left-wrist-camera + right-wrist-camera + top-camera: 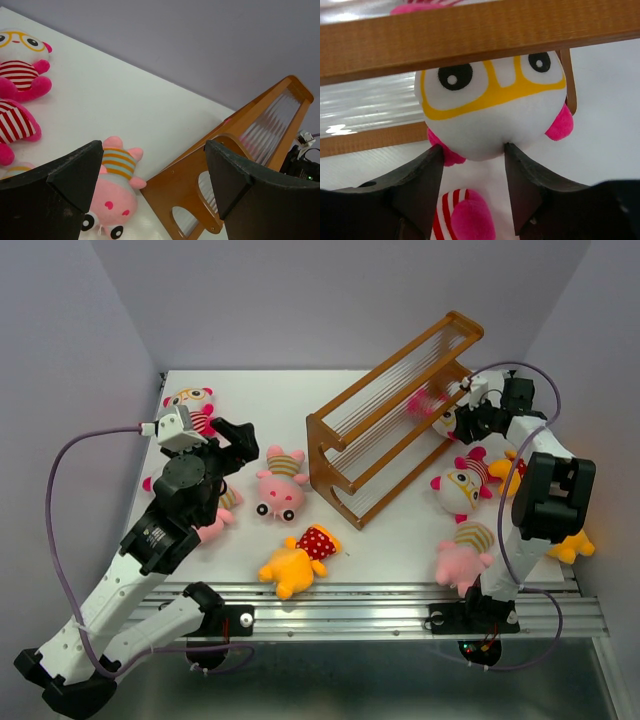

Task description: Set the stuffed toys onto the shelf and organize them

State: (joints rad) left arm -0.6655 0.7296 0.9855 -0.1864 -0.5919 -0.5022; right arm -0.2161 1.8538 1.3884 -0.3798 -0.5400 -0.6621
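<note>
Right wrist view puts us against the shelf (370, 137), whose rail (470, 35) crosses the forehead of the orange-spectacled toy (490, 115), which the right gripper (474, 149) is closing on under the chin. Our left gripper (154, 150) hangs spread wide above a pink striped toy (117, 192) just beside the shelf's end panel. A yellow toy (298, 562) lies on the table (270, 390) nearby.

Fuzzy plush toys (490, 110), glossy varnished wooden shelf (165, 192), smooth matt white table (400, 540)

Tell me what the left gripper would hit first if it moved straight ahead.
Probably the back wall. The open left gripper points nearly level, high over the table; depth is unclear, so the shelf could come first.
</note>
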